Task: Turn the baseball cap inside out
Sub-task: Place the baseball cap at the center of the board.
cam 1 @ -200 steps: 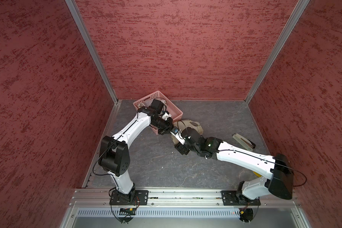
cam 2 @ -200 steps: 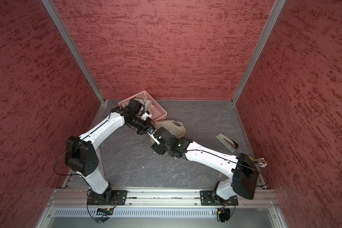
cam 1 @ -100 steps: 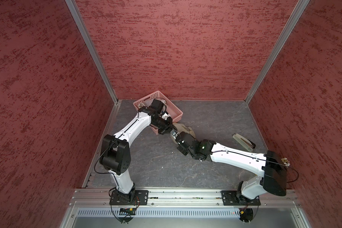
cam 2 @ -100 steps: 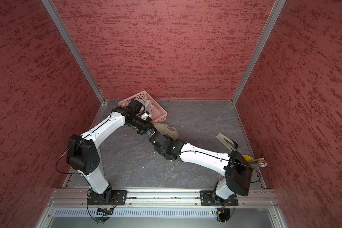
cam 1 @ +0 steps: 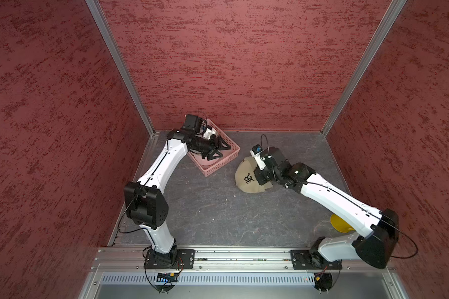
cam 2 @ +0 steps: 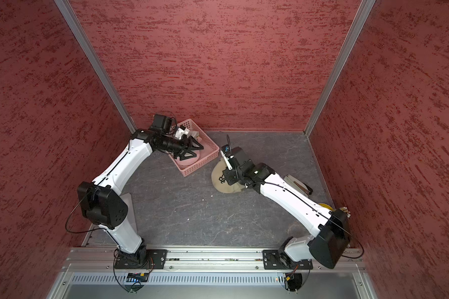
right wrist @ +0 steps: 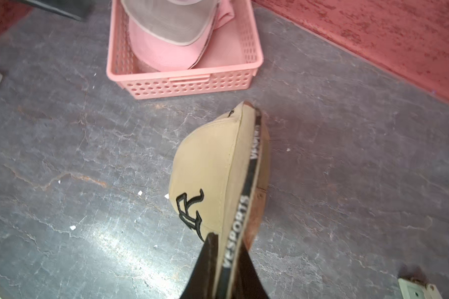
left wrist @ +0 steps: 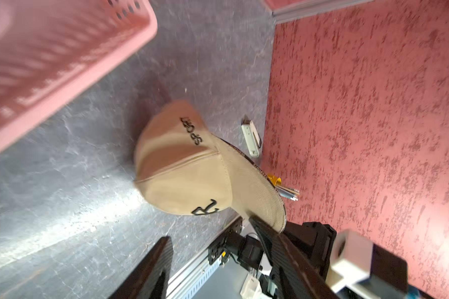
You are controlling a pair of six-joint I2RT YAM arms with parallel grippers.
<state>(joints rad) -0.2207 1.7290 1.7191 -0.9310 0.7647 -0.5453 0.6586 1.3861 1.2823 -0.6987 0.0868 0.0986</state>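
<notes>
Under the right arm, the right hand pinches the partly hidden cap; left hand stands wide.

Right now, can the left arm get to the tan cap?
Probably yes. The left tool is open over the basket, and the cap is just past it with only bare floor between. The right tool pinches the cap's rim.

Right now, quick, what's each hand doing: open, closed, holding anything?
Left hand: open, holding nothing.
Right hand: closed on the tan cap, at its rim.
</notes>
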